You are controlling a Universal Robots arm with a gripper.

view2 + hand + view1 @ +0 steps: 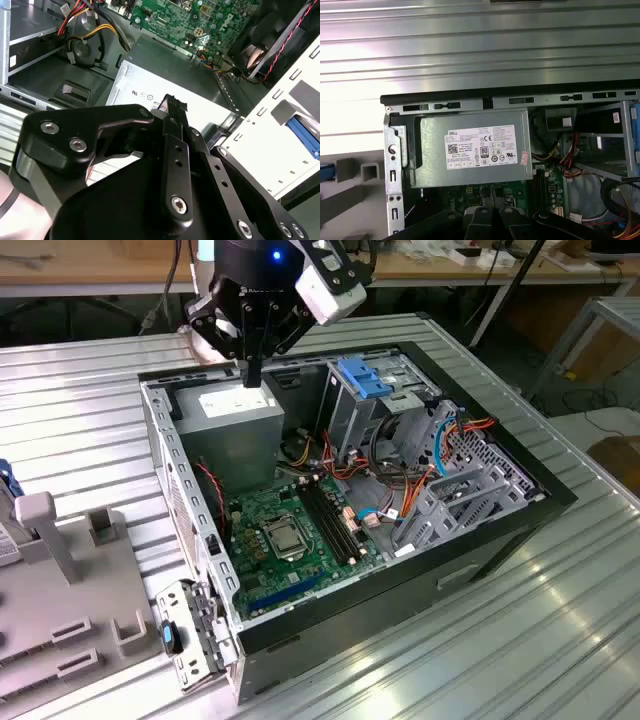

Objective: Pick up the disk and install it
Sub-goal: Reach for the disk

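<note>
Over the power-supply box [232, 412], tool [253, 378] narrow and empty, its tips half hidden.

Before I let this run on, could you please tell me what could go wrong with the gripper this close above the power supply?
1. The gripper, shut and empty, hangs just over the power supply; any drop could strike its labelled top.
2. Loose red and orange cables lie between the power supply and the drive cage; a low sweep across the case might snag them.
</note>
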